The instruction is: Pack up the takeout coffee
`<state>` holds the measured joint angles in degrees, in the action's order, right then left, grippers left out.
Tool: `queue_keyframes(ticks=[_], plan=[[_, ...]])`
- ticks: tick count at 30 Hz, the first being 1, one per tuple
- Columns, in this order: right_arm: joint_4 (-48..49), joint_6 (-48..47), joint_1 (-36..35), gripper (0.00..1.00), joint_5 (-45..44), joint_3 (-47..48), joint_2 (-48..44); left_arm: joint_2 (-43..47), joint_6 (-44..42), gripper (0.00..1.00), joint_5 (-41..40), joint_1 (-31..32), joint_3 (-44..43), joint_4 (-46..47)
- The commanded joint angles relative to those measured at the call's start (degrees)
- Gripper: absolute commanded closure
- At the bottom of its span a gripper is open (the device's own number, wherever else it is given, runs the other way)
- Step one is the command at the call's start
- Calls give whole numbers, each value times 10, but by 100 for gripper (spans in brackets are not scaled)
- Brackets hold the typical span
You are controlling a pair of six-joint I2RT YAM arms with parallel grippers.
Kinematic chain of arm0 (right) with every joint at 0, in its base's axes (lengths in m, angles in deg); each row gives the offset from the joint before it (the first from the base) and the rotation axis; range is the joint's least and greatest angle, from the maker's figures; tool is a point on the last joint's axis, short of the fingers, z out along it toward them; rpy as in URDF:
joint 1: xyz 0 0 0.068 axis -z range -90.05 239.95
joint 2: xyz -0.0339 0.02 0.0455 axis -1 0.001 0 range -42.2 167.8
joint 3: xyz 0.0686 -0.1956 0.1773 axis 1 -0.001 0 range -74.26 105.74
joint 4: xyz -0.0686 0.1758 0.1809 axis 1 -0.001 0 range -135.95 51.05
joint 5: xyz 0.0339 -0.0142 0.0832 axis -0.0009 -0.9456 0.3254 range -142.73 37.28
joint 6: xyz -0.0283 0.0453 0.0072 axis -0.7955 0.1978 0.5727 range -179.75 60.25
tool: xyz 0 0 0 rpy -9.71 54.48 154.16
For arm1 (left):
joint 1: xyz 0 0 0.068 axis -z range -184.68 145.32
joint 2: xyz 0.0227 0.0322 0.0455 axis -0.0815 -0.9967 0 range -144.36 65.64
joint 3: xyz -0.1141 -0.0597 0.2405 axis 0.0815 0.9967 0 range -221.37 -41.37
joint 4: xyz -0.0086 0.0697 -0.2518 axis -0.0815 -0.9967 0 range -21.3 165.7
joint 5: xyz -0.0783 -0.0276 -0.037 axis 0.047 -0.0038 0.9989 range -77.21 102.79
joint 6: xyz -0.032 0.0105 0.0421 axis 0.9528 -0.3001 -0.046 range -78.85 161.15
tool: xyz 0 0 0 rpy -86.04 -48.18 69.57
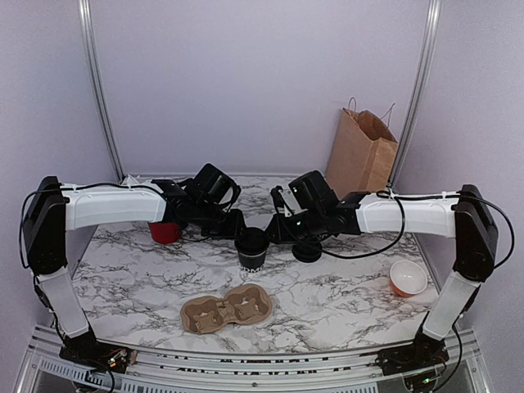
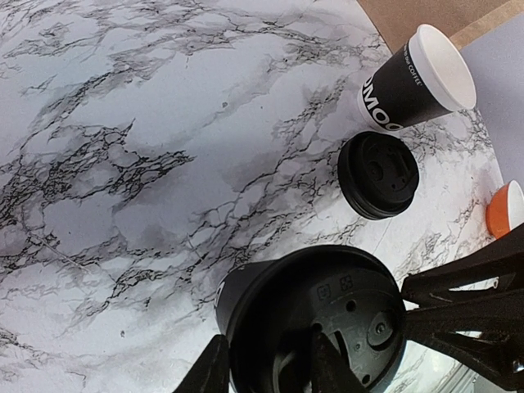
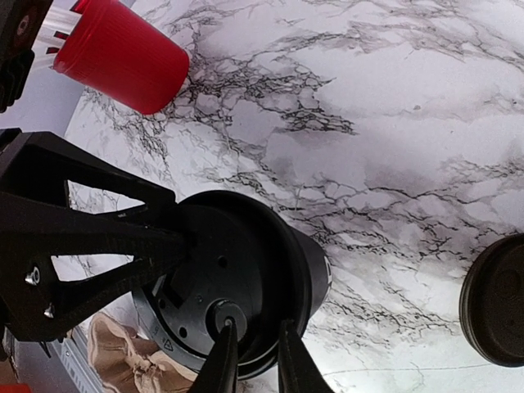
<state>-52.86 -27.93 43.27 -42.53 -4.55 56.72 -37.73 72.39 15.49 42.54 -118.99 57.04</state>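
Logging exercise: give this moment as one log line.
takeout coffee: lidded, upright | left gripper: part open, fingertips on lid | right gripper: part open, fingertips on lid | carrier: empty

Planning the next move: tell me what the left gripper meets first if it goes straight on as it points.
The lidded black coffee cup, already at the jaws of the left gripper. Past it, only bare marble table shows; depth is unclear.

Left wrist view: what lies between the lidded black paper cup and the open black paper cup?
A loose round black plastic lid lies between the lidded cup and the open cup, in the left wrist view.
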Motion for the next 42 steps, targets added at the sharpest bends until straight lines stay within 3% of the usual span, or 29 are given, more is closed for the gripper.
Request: queue_keyframes(ticks=[1, 17, 36, 42], plan=[[-2, 9, -2, 84, -4, 2, 12, -13, -6, 67, 2, 4, -10, -3], [46, 25, 9, 84, -29, -39, -39, -14, -7, 67, 0, 5, -10, -3], [45, 19, 11, 84, -1, -34, 8, -22, -7, 68, 4, 5, -13, -2], [27, 18, 11, 89, -15, -53, 6, -26, -7, 71, 4, 5, -11, -2]])
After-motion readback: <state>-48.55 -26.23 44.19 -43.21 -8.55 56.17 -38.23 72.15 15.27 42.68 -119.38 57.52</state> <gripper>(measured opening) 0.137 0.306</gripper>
